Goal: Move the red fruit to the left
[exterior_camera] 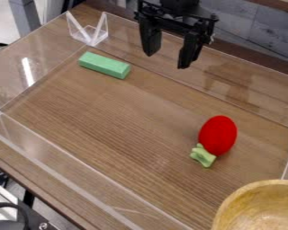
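Observation:
The red fruit [218, 134] is a matte egg-shaped toy lying on the wooden table at the right, its light-green leafy stem [203, 157] pointing toward the front. My gripper [168, 49] hangs above the back of the table, well behind and to the left of the fruit. Its two black fingers [149, 40] stand apart, open, with nothing between them.
A flat green rectangular block [104, 65] lies at the back left. Clear acrylic walls [26, 72] enclose the wooden surface, with a clear bracket [89, 31] at the back. A wooden bowl's rim [261, 208] shows at the front right corner.

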Motion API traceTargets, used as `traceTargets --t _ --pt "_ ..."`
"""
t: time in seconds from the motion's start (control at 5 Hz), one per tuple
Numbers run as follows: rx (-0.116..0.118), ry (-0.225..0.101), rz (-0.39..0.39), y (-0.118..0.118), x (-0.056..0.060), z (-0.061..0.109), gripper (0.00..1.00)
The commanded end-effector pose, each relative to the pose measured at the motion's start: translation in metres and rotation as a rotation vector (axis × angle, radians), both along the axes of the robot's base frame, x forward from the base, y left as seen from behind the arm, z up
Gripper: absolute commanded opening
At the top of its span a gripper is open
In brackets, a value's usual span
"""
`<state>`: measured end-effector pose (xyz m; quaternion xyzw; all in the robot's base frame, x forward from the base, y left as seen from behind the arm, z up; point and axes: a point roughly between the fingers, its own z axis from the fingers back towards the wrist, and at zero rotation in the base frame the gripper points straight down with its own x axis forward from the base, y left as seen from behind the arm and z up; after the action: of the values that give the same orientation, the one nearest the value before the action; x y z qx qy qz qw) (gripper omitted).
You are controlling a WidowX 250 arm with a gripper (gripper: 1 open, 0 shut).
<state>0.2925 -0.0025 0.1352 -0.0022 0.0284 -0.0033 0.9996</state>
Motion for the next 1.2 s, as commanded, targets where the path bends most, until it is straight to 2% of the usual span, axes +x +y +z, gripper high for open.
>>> traceTargets --t 0.0,0.4,0.6,0.8,1.0 --pt "-0.01 0.017 -0.02 -0.011 -0.01 -0.006 1.0" --pt "-0.043 0.018 -0.026 -0.069 -0.013 -0.027 1.0" --pt "-0.062 0.011 0.067 -0.089 -0.012 -0.039 1.0" --pt "-0.065 -0.008 0.131 -0.099 -0.008 -0.05 1.0" --pt "-0.061 -0.02 0.119 -0.083 -0.001 -0.057 1.0"
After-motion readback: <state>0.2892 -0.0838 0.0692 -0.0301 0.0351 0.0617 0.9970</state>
